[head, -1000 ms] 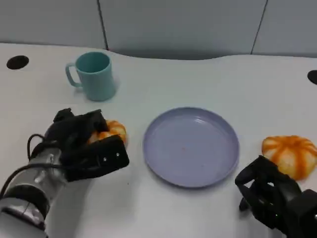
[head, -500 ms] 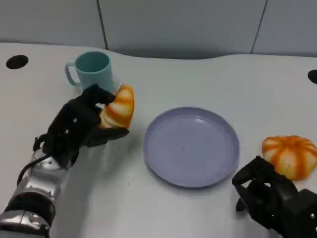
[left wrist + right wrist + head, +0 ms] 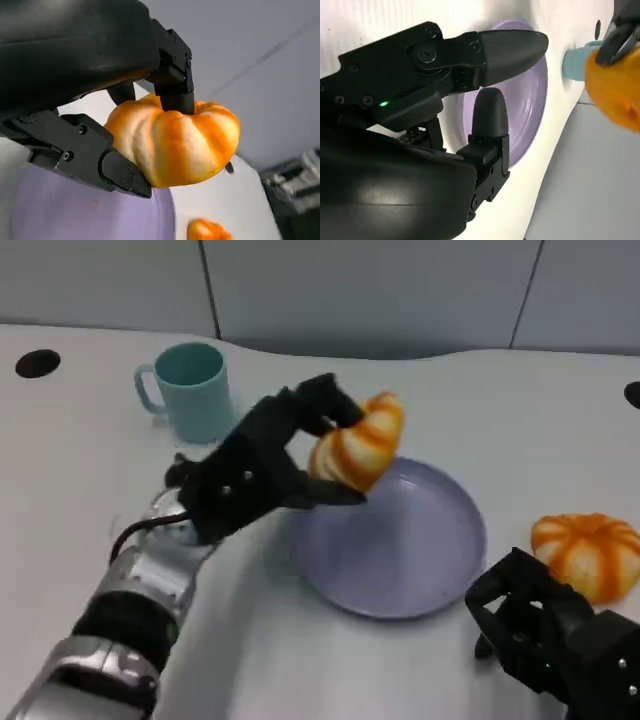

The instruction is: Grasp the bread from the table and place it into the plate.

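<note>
While my left hand (image 3: 262, 472) carries the bread (image 3: 360, 445) off the table, what matters for the coming move is that the plate (image 3: 440, 575) lies beneath and beyond it. In the head view the bread hangs over the plate's rim at about ten o'clock of the dish, with the open middle of the plate toward four o'clock from my fingertips. I judge that a short reach that way and a lowering would bring it down inside the rim. The bread's long axis runs from about one o'clock down to seven o'clock in that view, tilted rather than level. My left fingers pinch it: one set presses on its upper side, another props it from below. My right hand (image 3: 545, 635) rests at the plate's five o'clock, holding nothing, fingers apart and loosely curled. A second bread (image 3: 588, 552) lies on the table at the plate's three o'clock, just beyond that hand, so the right hand is nearer that one, the left nearer the plate's centre.

My left wrist view shows what the head view cannot: the fingers (image 3: 172, 75) bite on the bread's (image 3: 175, 142) ridged crown and underside, and lilac plate (image 3: 60, 210) sits directly below. My right wrist view gives the parted right fingers (image 3: 490, 117) before the plate (image 3: 530, 115), with a teal cup (image 3: 577, 62) farther off.
</note>
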`<state>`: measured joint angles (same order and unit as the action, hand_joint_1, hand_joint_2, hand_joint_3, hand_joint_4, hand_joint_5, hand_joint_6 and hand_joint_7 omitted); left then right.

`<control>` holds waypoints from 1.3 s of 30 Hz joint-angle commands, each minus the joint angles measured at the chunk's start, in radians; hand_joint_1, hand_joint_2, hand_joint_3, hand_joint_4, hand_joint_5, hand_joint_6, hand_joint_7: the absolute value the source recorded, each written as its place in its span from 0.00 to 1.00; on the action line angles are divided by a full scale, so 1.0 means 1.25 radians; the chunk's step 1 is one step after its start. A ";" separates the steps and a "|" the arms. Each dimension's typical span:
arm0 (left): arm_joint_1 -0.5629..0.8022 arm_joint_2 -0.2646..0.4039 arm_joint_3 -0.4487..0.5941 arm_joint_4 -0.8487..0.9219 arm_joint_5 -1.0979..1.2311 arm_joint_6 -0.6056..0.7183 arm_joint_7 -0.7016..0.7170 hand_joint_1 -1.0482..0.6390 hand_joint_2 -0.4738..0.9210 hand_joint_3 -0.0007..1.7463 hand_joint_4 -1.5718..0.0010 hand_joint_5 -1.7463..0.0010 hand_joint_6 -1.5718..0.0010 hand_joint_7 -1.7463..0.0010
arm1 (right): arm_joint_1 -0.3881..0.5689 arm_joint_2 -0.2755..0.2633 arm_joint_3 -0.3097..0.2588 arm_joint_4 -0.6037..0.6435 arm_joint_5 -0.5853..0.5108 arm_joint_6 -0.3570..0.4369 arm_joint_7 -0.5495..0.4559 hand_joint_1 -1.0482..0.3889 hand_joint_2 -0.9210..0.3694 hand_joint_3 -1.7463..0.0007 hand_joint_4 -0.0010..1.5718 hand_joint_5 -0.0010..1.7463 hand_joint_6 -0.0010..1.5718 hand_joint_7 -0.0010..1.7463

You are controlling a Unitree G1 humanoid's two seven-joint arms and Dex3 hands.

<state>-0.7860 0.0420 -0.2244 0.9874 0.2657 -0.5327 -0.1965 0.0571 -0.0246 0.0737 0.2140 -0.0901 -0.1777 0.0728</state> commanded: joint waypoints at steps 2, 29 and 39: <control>-0.076 -0.012 -0.059 0.076 0.078 0.026 0.029 0.54 0.95 0.02 0.41 0.00 0.53 0.00 | -0.005 -0.010 -0.001 0.000 -0.004 0.013 -0.003 0.53 0.00 0.80 0.37 1.00 0.25 1.00; -0.213 -0.003 -0.302 0.215 0.356 0.078 0.127 0.12 1.00 0.05 1.00 0.87 0.90 0.96 | -0.011 0.003 0.007 0.002 -0.005 0.014 -0.011 0.54 0.00 0.80 0.39 1.00 0.25 1.00; -0.155 0.049 -0.144 0.181 0.161 0.017 -0.035 0.15 1.00 0.04 0.98 0.89 0.88 0.95 | -0.025 -0.007 0.001 0.030 -0.004 -0.003 -0.011 0.53 0.00 0.79 0.35 1.00 0.24 1.00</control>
<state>-1.0198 0.0462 -0.4922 1.2389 0.5753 -0.4712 -0.1472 0.0338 -0.0137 0.0946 0.2343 -0.0968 -0.1633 0.0689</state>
